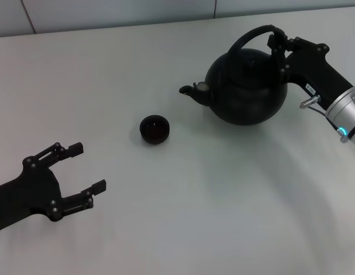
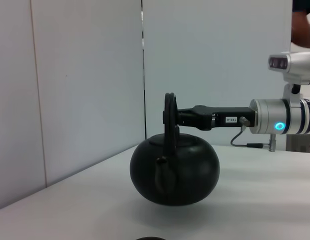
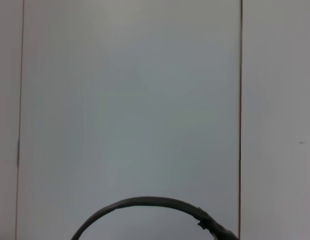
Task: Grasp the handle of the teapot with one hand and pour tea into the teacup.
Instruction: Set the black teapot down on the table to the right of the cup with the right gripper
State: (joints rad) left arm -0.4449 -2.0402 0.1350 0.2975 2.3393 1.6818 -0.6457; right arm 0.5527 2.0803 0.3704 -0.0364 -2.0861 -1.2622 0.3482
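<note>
The black teapot (image 1: 246,86) is at the back right of the white table, spout (image 1: 192,90) pointing toward the teacup (image 1: 154,129). My right gripper (image 1: 276,43) is shut on the arched handle (image 1: 252,35) at its right side. The left wrist view shows the teapot (image 2: 174,172) spout-on, with the right gripper (image 2: 171,117) clamped on the handle's top. I cannot tell whether the pot rests on the table or hangs just above it. The right wrist view shows only the handle's arc (image 3: 145,202). My left gripper (image 1: 89,166) is open and empty at the front left, well away from the cup.
The white table (image 1: 223,217) is backed by a pale panelled wall (image 1: 109,11). The right arm (image 1: 338,106) reaches in from the right edge. A sliver of the cup's rim (image 2: 150,238) shows in the left wrist view.
</note>
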